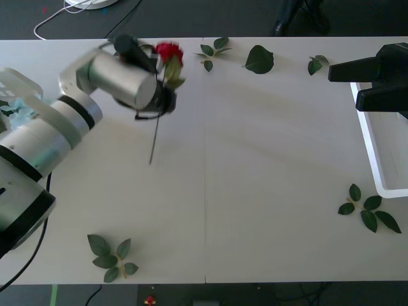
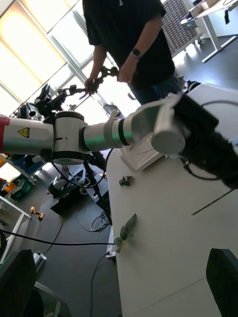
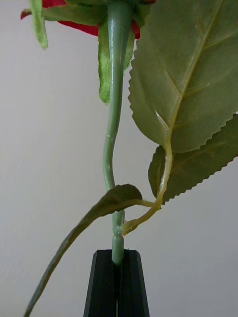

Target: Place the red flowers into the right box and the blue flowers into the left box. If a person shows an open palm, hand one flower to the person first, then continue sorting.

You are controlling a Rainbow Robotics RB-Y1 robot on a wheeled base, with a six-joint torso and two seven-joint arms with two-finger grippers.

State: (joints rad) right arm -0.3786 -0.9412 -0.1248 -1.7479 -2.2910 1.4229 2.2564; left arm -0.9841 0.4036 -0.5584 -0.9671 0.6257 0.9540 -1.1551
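White table (image 1: 255, 191): left claw (image 3: 117, 277) clamps red rose (image 1: 169, 52) stem.

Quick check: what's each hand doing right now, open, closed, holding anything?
Left hand: closed on a red rose stem, lifted above the table.
Right hand: over the right box; open.

rose (image 1: 169, 52) in left hand (image 1: 162, 95) above table (image 1: 255, 159), right box (image 1: 382, 159) at right edge

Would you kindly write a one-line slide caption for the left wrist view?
Left end effector shut on the green stem of a red rose, bloom and serrated leaves above a white table.
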